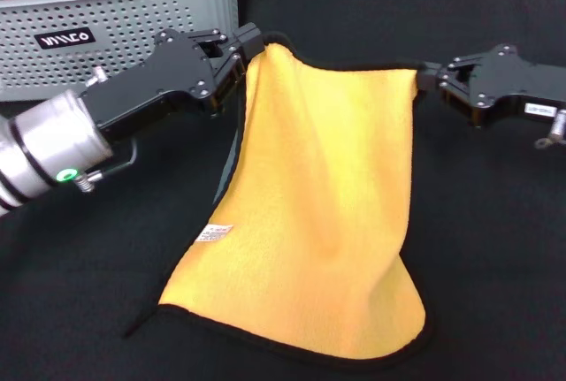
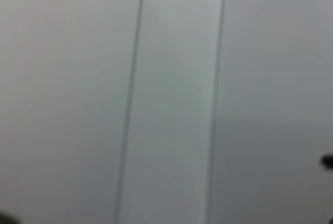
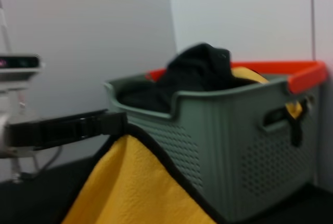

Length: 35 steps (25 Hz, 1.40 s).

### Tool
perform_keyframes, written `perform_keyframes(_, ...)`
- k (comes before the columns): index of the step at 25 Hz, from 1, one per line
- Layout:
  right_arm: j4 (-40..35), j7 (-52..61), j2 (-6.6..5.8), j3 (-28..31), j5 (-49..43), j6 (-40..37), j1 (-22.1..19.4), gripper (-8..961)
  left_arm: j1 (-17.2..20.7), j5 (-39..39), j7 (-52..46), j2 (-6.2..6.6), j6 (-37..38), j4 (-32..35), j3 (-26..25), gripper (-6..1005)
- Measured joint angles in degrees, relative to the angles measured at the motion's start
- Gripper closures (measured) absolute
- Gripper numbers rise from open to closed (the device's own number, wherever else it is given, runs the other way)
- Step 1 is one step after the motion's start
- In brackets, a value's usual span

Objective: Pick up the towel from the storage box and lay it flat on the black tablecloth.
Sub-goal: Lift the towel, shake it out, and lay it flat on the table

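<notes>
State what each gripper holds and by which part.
The left gripper and the right gripper each pinch a far corner of the towel.

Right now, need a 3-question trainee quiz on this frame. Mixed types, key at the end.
1. True or false: the towel is still inside the storage box.
2. Multiple choice: how is the towel held? A) by the left gripper alone; B) by the right gripper alone; C) by both, one at each far corner.
3. Short answer: which face of the towel shows to the head camera, and what lies under its near edge?

Key
1. False. It is out of the box, stretched between the two grippers.
2. C.
3. The orange-yellow face, with the white tag near its left edge; its near edge rests on the black tablecloth.
</notes>
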Motion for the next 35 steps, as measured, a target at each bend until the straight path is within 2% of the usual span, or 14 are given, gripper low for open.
perform_keyframes(4, 3.0, -0.1, 0.78, -0.3, -2.0, 5.9, 2.8, 947, -0.5, 0.0, 4.6, -1.37, -6.9, 0.0, 0.0, 984)
perform_keyframes(8, 6.9, -1.5, 1.16, -1.2, -2.2, 8.2, 5.7, 947, -0.6, -0.5, 11.6, -2.35, -9.8, -0.3, -0.1, 984)
perform_keyframes(12, 9.1, -3.1, 1.47, -1.5, -1.2, 9.6, 7.3, 947, 0.5, -3.7, 16.5, -2.47, -10.3, -0.6, -0.2, 983)
perform_keyframes(20, 9.9, -3.1, 1.48, -1.7, 0.5, 9.9, 8.5, 947, 4.5, -8.7, 19.3, -2.13, -9.7, 0.1, -0.3, 984)
perform_keyframes(22, 8.6, -2.9, 1.43, -2.2, 0.5, 7.4, 7.5, 947, 5.3, -8.5, 18.3, -1.79, -7.4, 0.2, -0.3, 984)
perform_keyframes(28, -2.3, 0.5, 0.94, -6.2, -0.2, -0.6, 0.0, 947, 7.8, -4.9, 10.9, 1.18, 6.4, 0.2, 0.3, 983)
perform_keyframes(31, -12.8, 4.2, 0.75, -8.1, -0.8, -3.4, -6.2, 947, 10.7, -4.2, 10.9, 1.70, 14.1, 1.7, 0.1, 983)
perform_keyframes(32, -12.8, 4.2, 0.75, -8.1, -0.8, -3.4, -6.2, 947, 10.7, -4.2, 10.9, 1.70, 14.1, 1.7, 0.1, 983)
perform_keyframes(33, -21.9, 8.2, 0.70, -8.3, -2.8, -6.1, -10.9, 947, 11.6, -4.0, 10.9, 1.71, 15.5, 2.6, 0.2, 983)
perform_keyframes(35, -25.5, 10.5, 0.70, -8.3, -3.9, -7.2, -12.6, 947, 13.6, -3.4, 10.7, 1.68, 17.8, 5.1, 0.3, 983)
